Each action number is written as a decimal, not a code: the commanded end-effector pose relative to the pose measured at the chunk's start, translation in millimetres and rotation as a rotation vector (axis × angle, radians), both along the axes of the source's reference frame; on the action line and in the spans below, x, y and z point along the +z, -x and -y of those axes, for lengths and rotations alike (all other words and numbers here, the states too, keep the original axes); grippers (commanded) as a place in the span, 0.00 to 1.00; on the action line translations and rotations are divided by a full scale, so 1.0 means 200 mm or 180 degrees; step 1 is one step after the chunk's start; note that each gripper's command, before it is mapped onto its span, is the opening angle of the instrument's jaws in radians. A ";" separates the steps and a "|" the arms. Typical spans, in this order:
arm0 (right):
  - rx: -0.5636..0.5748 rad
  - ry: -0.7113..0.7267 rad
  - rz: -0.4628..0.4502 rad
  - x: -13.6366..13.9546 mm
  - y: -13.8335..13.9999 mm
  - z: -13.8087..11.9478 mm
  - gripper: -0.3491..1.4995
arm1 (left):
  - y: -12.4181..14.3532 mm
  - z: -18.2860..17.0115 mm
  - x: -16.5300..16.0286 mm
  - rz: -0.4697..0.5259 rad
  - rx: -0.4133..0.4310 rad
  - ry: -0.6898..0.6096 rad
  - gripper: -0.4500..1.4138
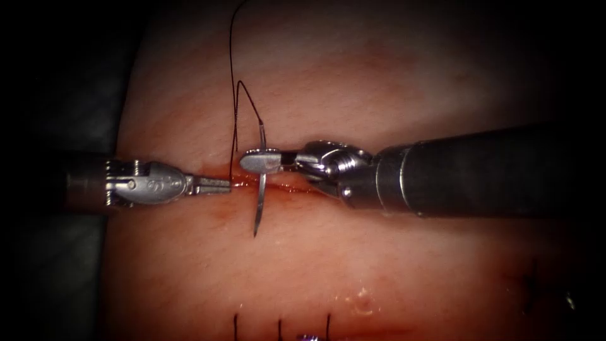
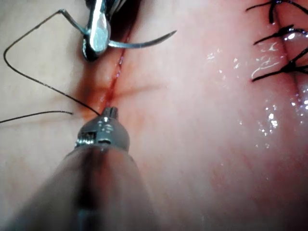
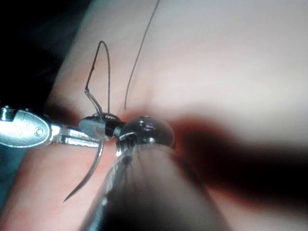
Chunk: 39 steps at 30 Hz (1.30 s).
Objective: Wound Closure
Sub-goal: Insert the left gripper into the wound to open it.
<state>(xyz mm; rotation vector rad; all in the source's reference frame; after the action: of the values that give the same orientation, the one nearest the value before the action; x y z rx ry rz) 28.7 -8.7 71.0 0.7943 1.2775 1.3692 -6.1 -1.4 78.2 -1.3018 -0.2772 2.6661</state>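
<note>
R hand [image 1: 260, 161] grips needle [image 1: 259, 202] mid-curve above cut [image 1: 297, 187]; L hand [image 1: 218, 185] holds thread.

Thread [image 1: 235, 57] runs off the endoscope view's top edge, far end unseen. Needle [image 1: 260, 189] mid-curve is covered by the right tool [image 1: 259, 161]. Left tool [image 1: 218, 185] tip sits at the cut [image 1: 284, 187]; can't tell if it grips tissue [image 1: 379, 278]. Stitches [image 1: 279, 327] cut off by bottom edge. Right shaft [image 3: 144, 192] is a blur in its wrist view.
</note>
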 end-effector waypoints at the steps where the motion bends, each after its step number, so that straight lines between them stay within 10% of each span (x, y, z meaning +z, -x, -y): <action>1: -0.0007 0.0018 0.0001 0.002 -0.003 0.001 0.00 | 0.003 0.000 0.004 -0.0048 0.0043 0.0002 0.00; 32: -0.0069 0.0727 0.0285 0.006 -0.010 -0.003 0.00 | 0.003 -0.002 0.040 -0.1450 0.0585 -0.0527 0.00; 39: -0.0063 0.1004 0.0495 0.014 -0.015 -0.013 0.00 | 0.004 0.003 0.038 -0.1535 0.0508 -0.0660 0.23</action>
<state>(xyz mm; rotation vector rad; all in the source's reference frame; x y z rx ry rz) 31.2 -6.2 73.1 0.4626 1.3169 1.1443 -6.4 -2.0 85.3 -0.5716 -0.5887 2.8752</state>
